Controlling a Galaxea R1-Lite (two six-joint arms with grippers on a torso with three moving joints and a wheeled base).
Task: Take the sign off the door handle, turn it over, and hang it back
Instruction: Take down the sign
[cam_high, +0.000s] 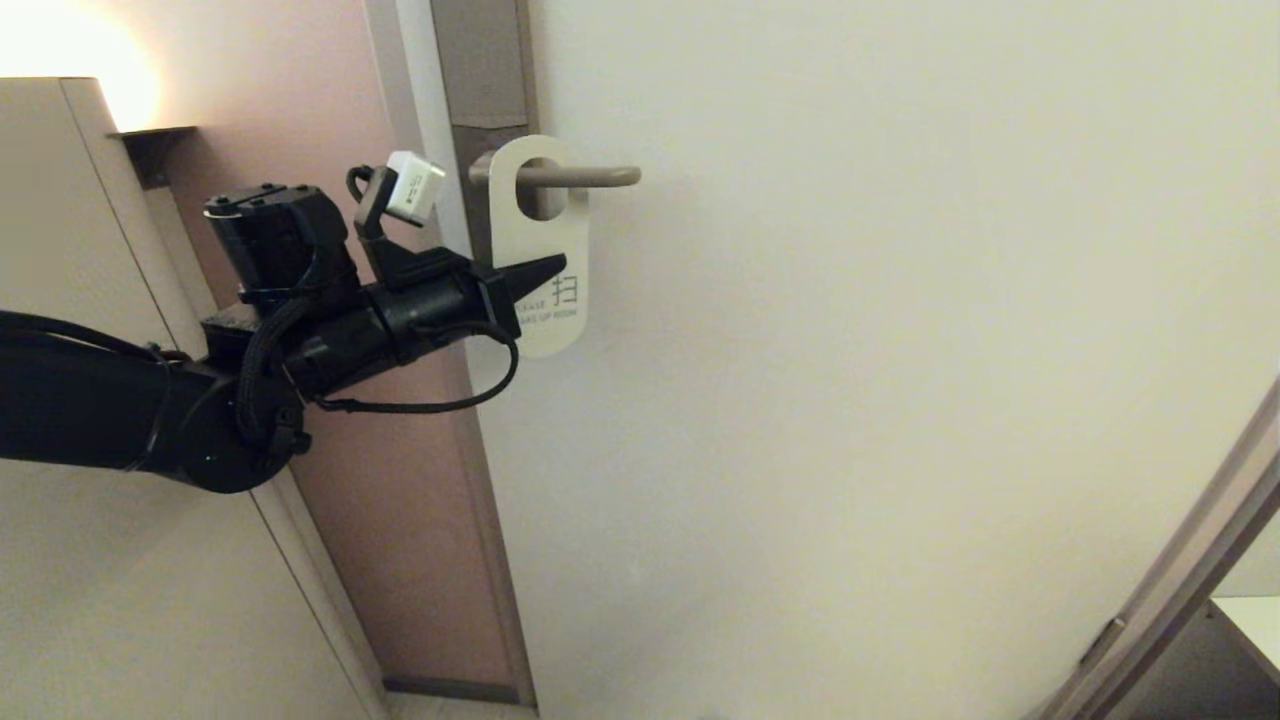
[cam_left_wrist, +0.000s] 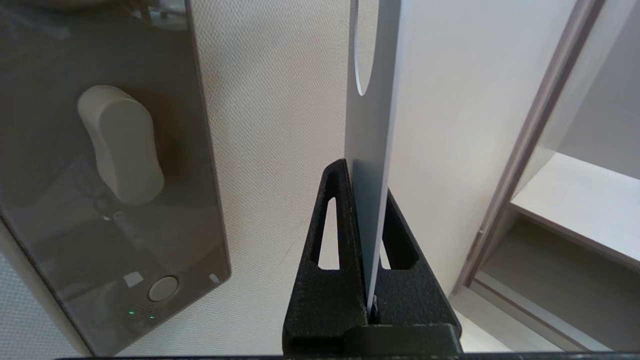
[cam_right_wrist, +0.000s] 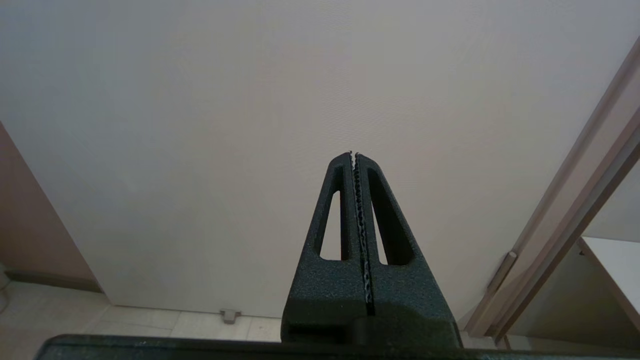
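Head view: flat white round-ended sign (cam_high: 545, 262) hangs by hole on slim bronze-grey lever door handle (cam_high: 575, 177); left gripper (cam_high: 545, 270) pinches its lower edge.
Left wrist view: fingers clamped on thin card (cam_left_wrist: 369, 165), grip near edge. Risk: card bends or slips when lifted off lever.
Right wrist view: right gripper (cam_right_wrist: 354, 156) closed on nothing, parked facing door.

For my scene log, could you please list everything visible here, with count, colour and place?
sign: 1, white side out, hanging on the door handle
door handle: 1, bronze-grey, on the door's edge
door: 1, cream, fills the head view
thumb-turn knob: 1, pale, on the dark backplate
shelf: 1, white, to the right of the door
left gripper: 1, black, jaws shut on the sign's lower part
right gripper: 1, black, jaws shut, away from the sign
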